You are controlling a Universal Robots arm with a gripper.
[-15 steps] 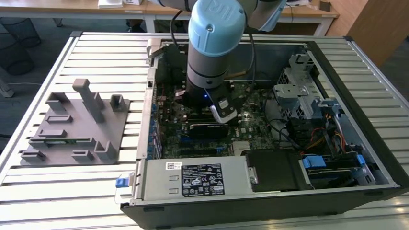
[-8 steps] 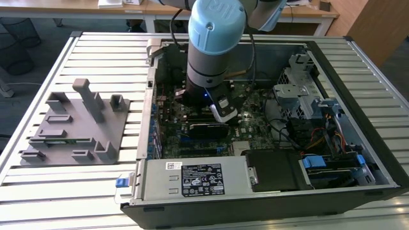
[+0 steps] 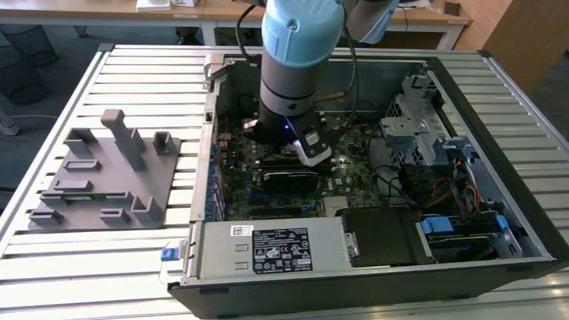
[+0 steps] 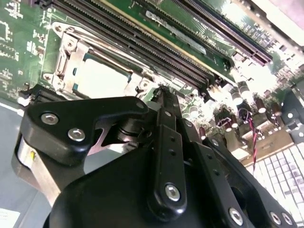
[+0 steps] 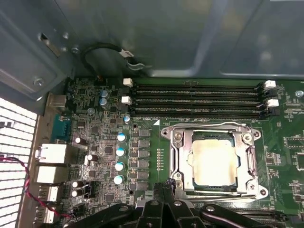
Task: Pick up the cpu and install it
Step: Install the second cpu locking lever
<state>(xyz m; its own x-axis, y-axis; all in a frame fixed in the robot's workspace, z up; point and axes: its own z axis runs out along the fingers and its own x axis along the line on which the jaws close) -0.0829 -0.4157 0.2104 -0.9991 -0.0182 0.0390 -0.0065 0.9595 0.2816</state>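
In the first wrist view the gripper [image 5: 166, 187] hangs low over the motherboard [image 5: 142, 142], its black fingers drawn together to a narrow tip with nothing between them. That tip sits just beside one corner of the socket frame [image 5: 180, 156], not over its middle. The cpu [image 5: 213, 161] lies flat inside that frame, seated in the socket, its pale metal top showing through the square opening, free of the fingers and near them. In the second wrist view the closed finger tip [image 4: 164, 97] again stands just off the edge of the frame, with the cpu [image 4: 97, 78] beyond it.

Around the socket, room is tight on one side: four long memory slots [image 5: 194, 99] run parallel to the frame's edge, just beside it. On the other side a column of small blue-topped capacitors [image 5: 119, 156] stands near the frame. Further out come the rear port blocks [image 5: 50, 161] and a perforated case wall [image 5: 14, 142], with a red and black wire pair [image 5: 28, 190] crossing it.

In the exterior view the arm [image 3: 298, 60] reaches straight down into the open computer case [image 3: 498, 87], which lies on a slatted metal table [image 3: 133, 67]. A grey fixture block [image 3: 106, 173] rests on the table toward the exterior view's left, well apart from the case. The power supply [image 3: 266, 250] carries a black label [image 3: 282, 248] with white print too small to read.
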